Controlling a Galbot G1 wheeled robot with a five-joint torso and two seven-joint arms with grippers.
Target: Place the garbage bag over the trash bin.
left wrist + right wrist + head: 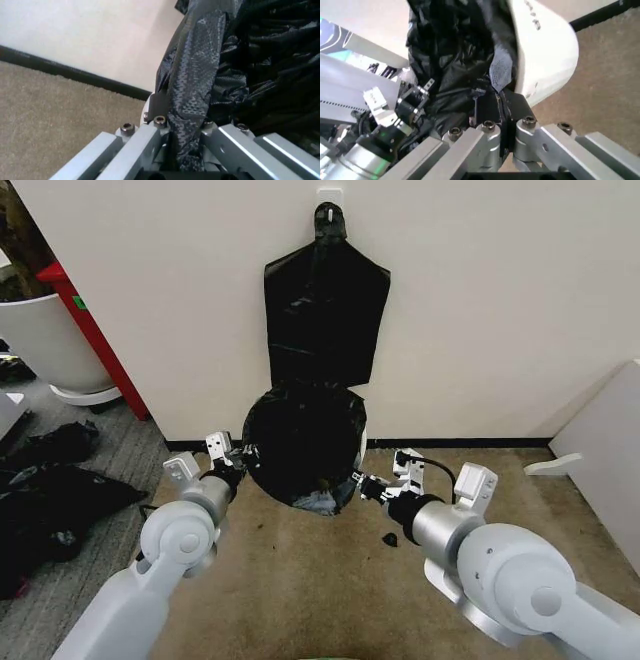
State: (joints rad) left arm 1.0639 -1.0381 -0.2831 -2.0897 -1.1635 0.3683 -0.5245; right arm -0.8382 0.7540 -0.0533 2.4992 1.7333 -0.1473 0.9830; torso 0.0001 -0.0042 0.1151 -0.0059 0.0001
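- Your left gripper (243, 454) is clamped on the garbage bag (305, 448) at its left edge.
- Your right gripper (362, 484) pinches the bag's right edge.
- Bag covers the trash bin (545, 48), on carpet by the wall.

Flat black sheaf of plastic bags (325, 320) hanging on cream wall (480, 290); large white round tub (45, 340); red panel (95, 335); dull black plastic heaps (55, 490); beige carpet (320, 600).
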